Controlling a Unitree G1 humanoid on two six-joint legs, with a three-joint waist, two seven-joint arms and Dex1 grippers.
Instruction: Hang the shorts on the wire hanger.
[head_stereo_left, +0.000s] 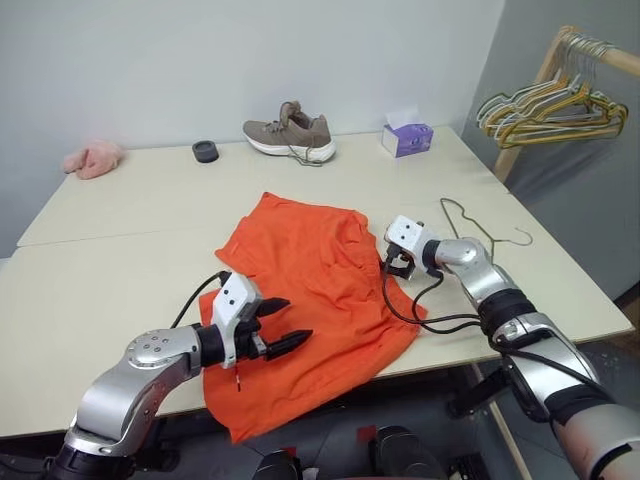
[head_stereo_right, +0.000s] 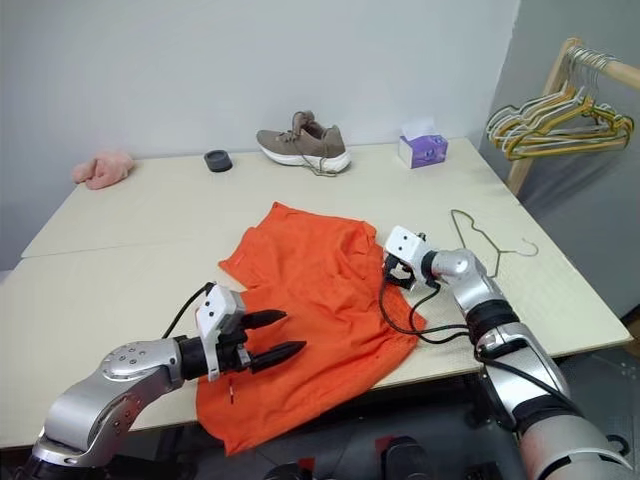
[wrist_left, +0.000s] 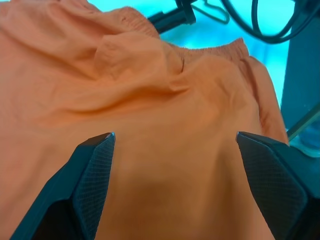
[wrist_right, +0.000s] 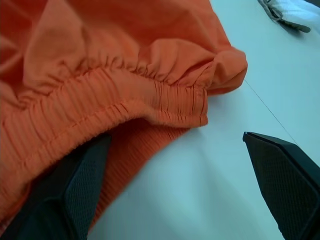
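Test room: bare grey walls, plain table, garment rack.

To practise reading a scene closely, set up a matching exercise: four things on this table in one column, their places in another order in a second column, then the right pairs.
Things
1. shorts
2. wire hanger
3. shoe
4. pink cloth

Places
A. far left corner of the table
B. far edge, near the wall, beside a purple tissue box
C. middle of the table, draped over the near edge
D. flat on the table's right side

Pairs: 1-C, 2-D, 3-B, 4-A
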